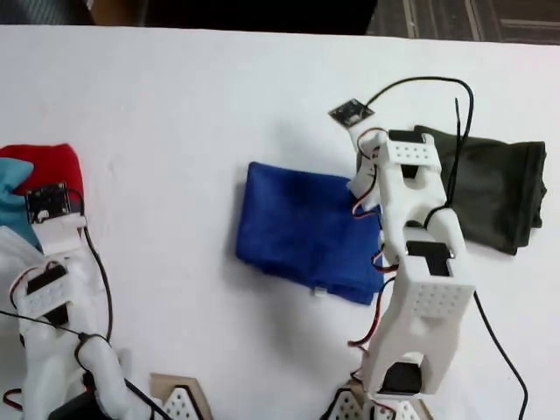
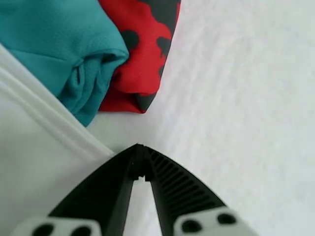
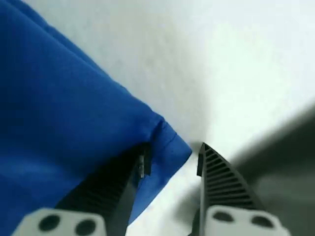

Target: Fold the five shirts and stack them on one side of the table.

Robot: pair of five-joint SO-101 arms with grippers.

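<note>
Straddling blue shirt (image 3: 74, 123) corner, end effector (image 3: 172, 156)

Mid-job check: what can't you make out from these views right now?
1. High view: the red shirt, teal shirt and white shirt run off the left edge under the left arm; stack neatness unclear.
2. High view: the right arm hides part of the dark shirt and blue shirt.
3. Right wrist view: whether the right gripper touches the blue shirt's corner.

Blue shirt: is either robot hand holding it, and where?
Not gripped. The right hand stands open astride a corner of the blue shirt; the left hand is shut, empty.
</note>
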